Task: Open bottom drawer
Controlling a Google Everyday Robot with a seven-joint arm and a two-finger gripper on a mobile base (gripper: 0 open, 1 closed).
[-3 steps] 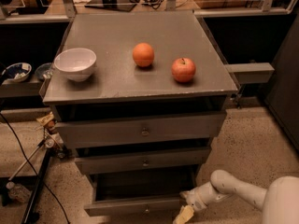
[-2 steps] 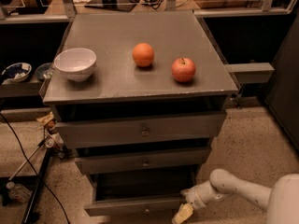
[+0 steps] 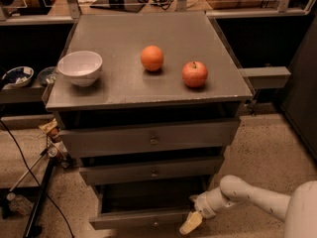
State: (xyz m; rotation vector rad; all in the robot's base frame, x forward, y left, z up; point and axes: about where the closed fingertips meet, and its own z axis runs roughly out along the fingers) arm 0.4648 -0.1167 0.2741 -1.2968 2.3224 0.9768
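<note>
Since the white arm's yellow-tipped gripper (image 3: 190,222) sits at the right end of the bottom drawer (image 3: 138,218) — the thin grey metal strip lowest in the cabinet, already partly out — I'd pull straight toward the camera and level, so the off-centre load doesn't rack it. Can't tell whether the claw is apart or together. Drawer's long axis runs left-right, front facing the camera, just below the mid-sized grey drawer front (image 3: 151,171).

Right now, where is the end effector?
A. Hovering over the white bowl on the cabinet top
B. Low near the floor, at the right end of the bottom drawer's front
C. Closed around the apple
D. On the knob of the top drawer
B: the end effector is low near the floor at the right end of the bottom drawer front, well below the cabinet top.
</note>
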